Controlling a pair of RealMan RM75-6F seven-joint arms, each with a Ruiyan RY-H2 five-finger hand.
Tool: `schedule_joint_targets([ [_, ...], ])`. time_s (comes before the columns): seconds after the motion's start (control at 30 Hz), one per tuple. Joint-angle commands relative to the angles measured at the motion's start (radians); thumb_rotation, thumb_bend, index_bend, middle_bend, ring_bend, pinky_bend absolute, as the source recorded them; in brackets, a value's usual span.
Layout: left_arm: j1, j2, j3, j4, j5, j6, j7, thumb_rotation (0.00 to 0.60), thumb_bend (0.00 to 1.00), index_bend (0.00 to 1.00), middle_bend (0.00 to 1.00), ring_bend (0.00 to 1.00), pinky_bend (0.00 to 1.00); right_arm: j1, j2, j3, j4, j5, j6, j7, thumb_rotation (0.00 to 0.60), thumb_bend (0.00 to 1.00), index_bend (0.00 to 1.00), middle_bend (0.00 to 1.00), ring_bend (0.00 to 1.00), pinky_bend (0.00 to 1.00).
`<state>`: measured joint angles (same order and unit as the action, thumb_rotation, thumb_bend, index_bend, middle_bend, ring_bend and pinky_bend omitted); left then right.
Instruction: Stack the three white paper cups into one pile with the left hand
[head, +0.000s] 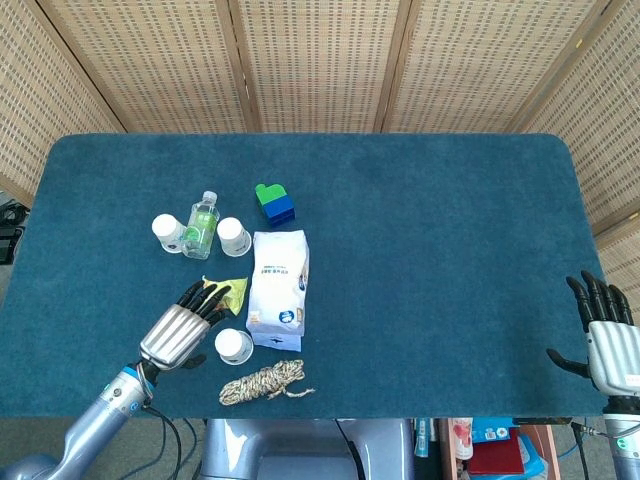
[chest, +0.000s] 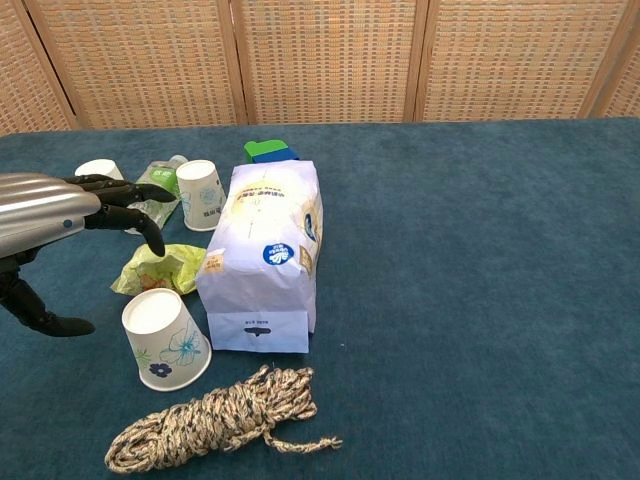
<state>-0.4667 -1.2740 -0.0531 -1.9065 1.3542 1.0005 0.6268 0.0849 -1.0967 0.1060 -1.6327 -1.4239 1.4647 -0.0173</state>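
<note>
While hovering w/ fingers spread, gripping nothing: left hand (head: 182, 330) just left of nearest paper cup (head: 234, 346). Other two cups (head: 168, 232) (head: 234, 236) farther back, flanking clear bottle (head: 201, 224) — none stacked. Right hand (head: 607, 342) open too — at table's (head: 430, 250) near right corner.

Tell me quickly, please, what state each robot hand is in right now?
Left robot hand: open, holding nothing, beside the nearest white paper cup.
Right robot hand: open, holding nothing.

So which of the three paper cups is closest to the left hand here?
The cup by the rope, left of the white bag's near end. The left hand is right beside it; the other two cups flank the bottle farther back.
</note>
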Motion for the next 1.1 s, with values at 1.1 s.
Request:
schedule_joint_targets([
  [1.1, -0.149, -0.078, 0.043, -0.026, -0.252, -0.003, 0.191, 0.6, 0.22, 0.49, 0.0, 0.0, 0.0, -0.008, 0.002, 0.005, 0.012, -0.005, 0.016, 0.034, 0.6, 0.0, 0.0, 0.0, 0.0, 0.0],
])
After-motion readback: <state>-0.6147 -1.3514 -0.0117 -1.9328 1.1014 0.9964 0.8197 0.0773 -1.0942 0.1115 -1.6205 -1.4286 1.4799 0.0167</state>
